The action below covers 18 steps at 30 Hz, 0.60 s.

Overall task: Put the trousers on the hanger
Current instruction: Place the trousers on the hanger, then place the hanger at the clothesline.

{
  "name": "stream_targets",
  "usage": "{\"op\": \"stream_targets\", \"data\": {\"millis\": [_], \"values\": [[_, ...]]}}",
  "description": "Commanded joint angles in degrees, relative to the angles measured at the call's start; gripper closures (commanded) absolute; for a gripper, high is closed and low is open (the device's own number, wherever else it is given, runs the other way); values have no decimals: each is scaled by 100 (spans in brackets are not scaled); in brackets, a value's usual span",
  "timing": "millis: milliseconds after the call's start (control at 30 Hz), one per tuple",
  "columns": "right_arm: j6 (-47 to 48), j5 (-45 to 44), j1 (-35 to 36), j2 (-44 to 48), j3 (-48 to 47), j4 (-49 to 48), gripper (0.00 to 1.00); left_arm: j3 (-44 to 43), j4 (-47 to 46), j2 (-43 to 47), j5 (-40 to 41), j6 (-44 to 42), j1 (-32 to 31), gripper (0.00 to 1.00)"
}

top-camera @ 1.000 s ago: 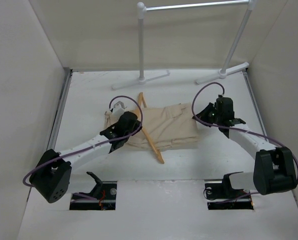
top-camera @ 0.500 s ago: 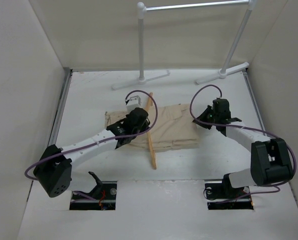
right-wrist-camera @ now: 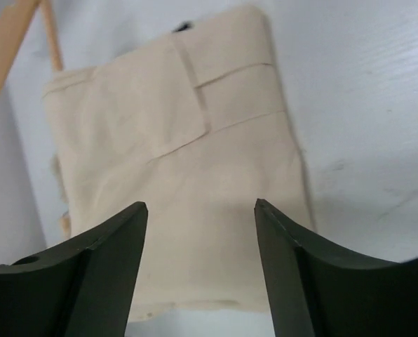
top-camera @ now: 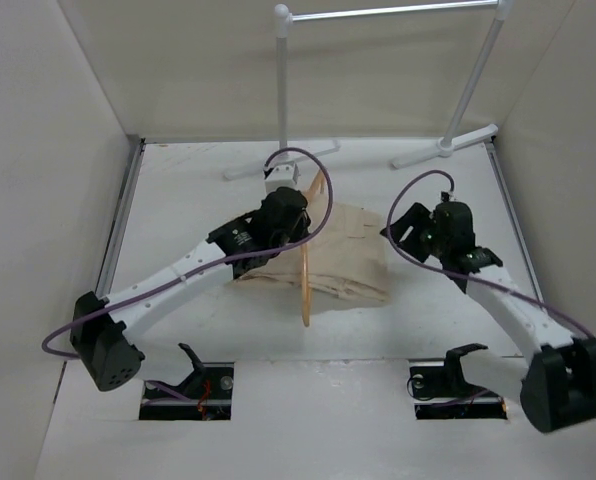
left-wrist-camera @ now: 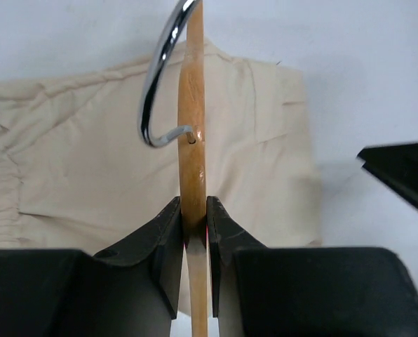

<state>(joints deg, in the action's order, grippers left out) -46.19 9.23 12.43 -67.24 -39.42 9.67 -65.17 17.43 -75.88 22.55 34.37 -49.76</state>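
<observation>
The beige trousers lie folded on the table's middle; they also show in the left wrist view and the right wrist view. My left gripper is shut on the orange-tan wooden hanger, holding it raised and edge-on above the trousers. In the left wrist view the hanger stands between the pinching jaws, its metal hook curving left. My right gripper is open and empty just right of the trousers; it shows in the right wrist view, with a hanger piece at top left.
A white tubular clothes rack stands at the back of the table, its feet close behind the left gripper. White walls close in on both sides. Two dark cut-outs sit at the near edge by the arm bases.
My left gripper has lifted the hanger off the trousers and swung it back toward the rack, turning it upright. The trousers' left part has shifted. My right gripper stayed nearly in place.
</observation>
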Motion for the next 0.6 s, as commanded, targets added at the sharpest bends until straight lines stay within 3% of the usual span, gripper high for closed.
{"op": "stream_targets", "data": {"millis": [0, 133, 267, 433, 567], "values": [[268, -9, 360, 1184, -364, 560, 30, -1337, 189, 117, 163, -237, -134, 100], [418, -27, 949, 2064, -987, 1193, 27, -2515, 778, -128, 75, -404, -188, 100], [603, -80, 1494, 2374, -1962, 1450, 23, -3712, 1323, -515, -22, -659, -258, 100], [717, 52, 2039, 1980, -2991, 1187, 17, -4767, 1641, -1007, -373, -748, -267, 99], [805, -26, 2505, 1373, -3159, 677, 16, -5154, 1649, -1289, -593, -721, -284, 99]]}}
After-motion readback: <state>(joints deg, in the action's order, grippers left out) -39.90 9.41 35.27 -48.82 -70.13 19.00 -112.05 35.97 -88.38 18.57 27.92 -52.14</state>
